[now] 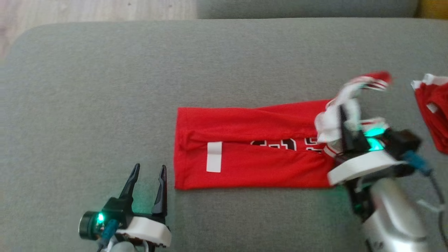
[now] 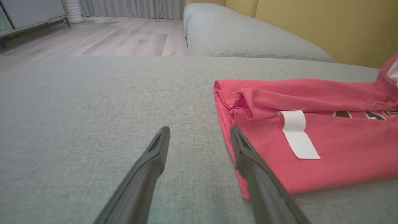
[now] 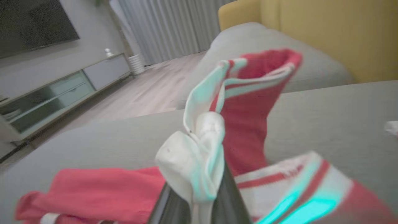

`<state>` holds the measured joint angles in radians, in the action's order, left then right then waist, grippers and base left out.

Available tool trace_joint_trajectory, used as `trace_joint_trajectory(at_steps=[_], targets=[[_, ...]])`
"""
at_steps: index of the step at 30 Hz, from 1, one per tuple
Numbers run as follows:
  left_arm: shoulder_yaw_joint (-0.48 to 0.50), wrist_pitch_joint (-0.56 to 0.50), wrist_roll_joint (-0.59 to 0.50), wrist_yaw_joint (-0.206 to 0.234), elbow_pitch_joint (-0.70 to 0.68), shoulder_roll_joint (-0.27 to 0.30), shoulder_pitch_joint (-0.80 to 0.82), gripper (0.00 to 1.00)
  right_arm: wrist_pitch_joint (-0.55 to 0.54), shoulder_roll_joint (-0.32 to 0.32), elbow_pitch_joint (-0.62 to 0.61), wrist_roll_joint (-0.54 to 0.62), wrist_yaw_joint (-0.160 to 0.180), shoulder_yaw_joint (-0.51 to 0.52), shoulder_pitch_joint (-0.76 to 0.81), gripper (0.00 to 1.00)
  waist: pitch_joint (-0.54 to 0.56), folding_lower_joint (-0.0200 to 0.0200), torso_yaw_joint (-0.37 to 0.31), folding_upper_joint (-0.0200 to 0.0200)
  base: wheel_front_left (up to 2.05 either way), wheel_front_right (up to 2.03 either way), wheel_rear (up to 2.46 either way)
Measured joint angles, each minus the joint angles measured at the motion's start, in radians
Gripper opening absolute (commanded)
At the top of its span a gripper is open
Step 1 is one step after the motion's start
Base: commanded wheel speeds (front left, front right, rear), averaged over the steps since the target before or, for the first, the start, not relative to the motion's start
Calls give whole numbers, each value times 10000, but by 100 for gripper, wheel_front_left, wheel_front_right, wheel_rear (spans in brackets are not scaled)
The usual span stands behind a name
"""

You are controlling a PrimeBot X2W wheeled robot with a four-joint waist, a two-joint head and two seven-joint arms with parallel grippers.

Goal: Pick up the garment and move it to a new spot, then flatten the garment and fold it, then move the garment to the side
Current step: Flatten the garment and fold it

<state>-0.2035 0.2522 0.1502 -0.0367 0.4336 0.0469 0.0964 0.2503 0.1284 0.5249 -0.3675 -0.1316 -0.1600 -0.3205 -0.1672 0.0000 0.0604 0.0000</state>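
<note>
A red jersey (image 1: 252, 157) with white trim, dark lettering and a white patch lies folded lengthwise on the grey cushion (image 1: 105, 87). My right gripper (image 1: 344, 117) is shut on its white-and-red striped end, lifted off the cushion at the jersey's right. In the right wrist view the bunched white trim (image 3: 199, 158) sits pinched between my fingers, with a striped strap rising behind it. My left gripper (image 1: 147, 171) stands open just off the jersey's lower left corner. In the left wrist view the right fingertip (image 2: 239, 140) is at the jersey's (image 2: 311, 149) hem edge, holding nothing.
Another red-and-white garment (image 1: 432, 112) lies at the right edge of the cushion. A second grey cushion (image 2: 248, 40) and a yellow backrest (image 2: 326, 25) stand beyond. Wooden floor (image 2: 108, 37) and a low cabinet (image 3: 62, 90) lie past the cushion's far edge.
</note>
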Motion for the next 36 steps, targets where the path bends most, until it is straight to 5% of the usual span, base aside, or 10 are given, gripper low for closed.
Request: trace_joint_trajectory(at_steps=[10,18,19,20,25,36], targets=[[-560,0,98,-44,186,4,-32,100,6,-286,-596,-1225,0,-2780,348,0,179,0,1228,0,0,0,0],[-886,0,259,-31,284,6,-522,100,4,-489,182,-1699,0,-3645,-11,0,303,0,2977,0,0,0,0],[-878,0,257,-31,293,10,-553,100,4,-497,322,-1810,0,-3726,-80,45,311,0,3142,0,0,0,0],[-855,0,257,-31,295,10,-590,100,4,-504,407,-1929,0,-3793,-134,100,321,0,3288,0,0,0,0],[-554,0,257,27,247,15,-699,100,4,-573,215,-2031,0,-3616,-420,100,369,-1,3366,0,0,0,0],[17,0,173,98,-215,8,-524,100,6,-581,-84,-134,0,-993,8,100,523,0,1625,0,0,0,0]])
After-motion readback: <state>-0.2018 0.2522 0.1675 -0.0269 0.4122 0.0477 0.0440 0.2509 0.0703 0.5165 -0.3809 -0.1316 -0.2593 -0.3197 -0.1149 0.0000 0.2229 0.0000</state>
